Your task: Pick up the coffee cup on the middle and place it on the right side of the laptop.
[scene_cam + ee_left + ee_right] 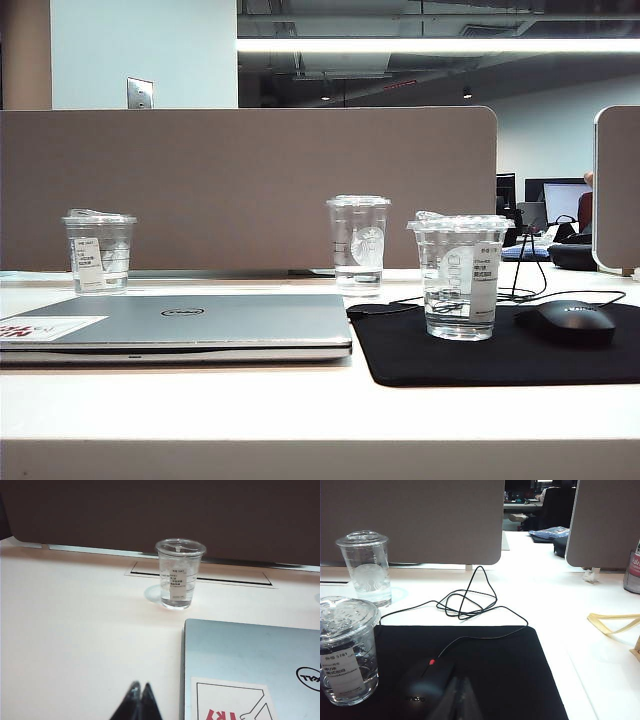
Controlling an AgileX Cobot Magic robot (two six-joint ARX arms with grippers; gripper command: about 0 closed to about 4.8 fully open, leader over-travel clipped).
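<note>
The coffee cup (pixel 460 277), short, wide and clear with a lid and a broad white label, stands upright on the black mouse pad (pixel 400 355), to the right of the closed silver laptop (pixel 190 322). In the right wrist view the coffee cup (pixel 347 650) stands beside and a little ahead of my right gripper (pixel 460 679), which is shut and empty over the pad. My left gripper (pixel 141 686) is nearly shut above bare table, next to the laptop (pixel 250 655). Neither gripper shows in the exterior view.
A taller logo cup (pixel 358 243) stands behind the laptop's right end. A short cup with a narrow label strip (pixel 98 252) stands at the back left. A black mouse (pixel 573 322) with a looped cable (pixel 470 600) lies on the pad. Grey partitions (pixel 250 185) wall the back.
</note>
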